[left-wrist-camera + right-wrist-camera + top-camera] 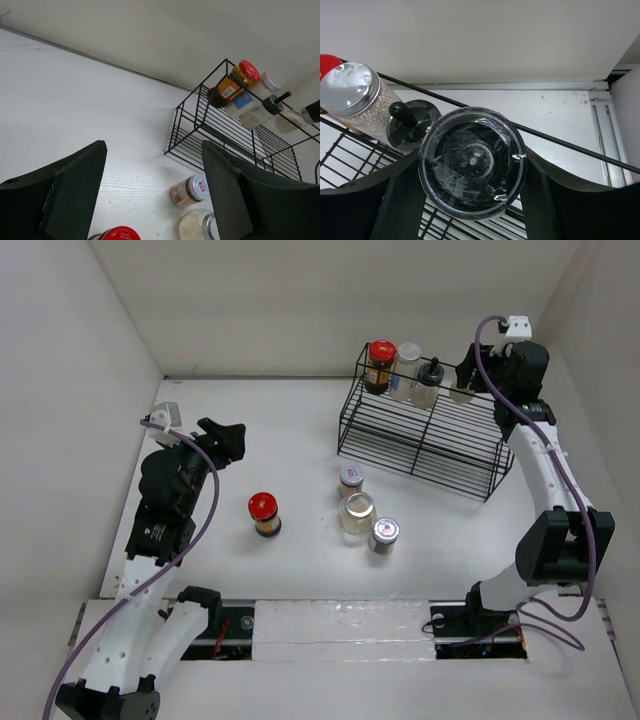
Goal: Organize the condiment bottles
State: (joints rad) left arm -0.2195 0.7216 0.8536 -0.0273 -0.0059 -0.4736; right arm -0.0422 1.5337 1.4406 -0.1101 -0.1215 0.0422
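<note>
White walls enclose a white table (300, 440) on three sides. A black wire rack (420, 440) with stepped tiers stands at the far right of the table.

The left arm (165, 510) is raised over the left half of the table. The left fingers (70, 195) are spread wide apart and grip nothing.

The right arm (540, 470) reaches to the right end of the rack's top tier. The right fingers (395, 200) are closed against both sides of a black-lidded jar (471, 162).

Beside that jar, the top tier carries three more condiment bottles in a row: a black-capped bottle (428, 385), a silver-capped shaker (406, 370) and a dark red-lidded jar (380, 365).

Four bottles stand on the table in front of the rack:
- a second red-lidded jar (264, 513), apart to the left;
- a pale wide jar (357, 513);
- a small orange-filled jar (350, 480);
- a silver-lidded jar (384, 534).
</note>
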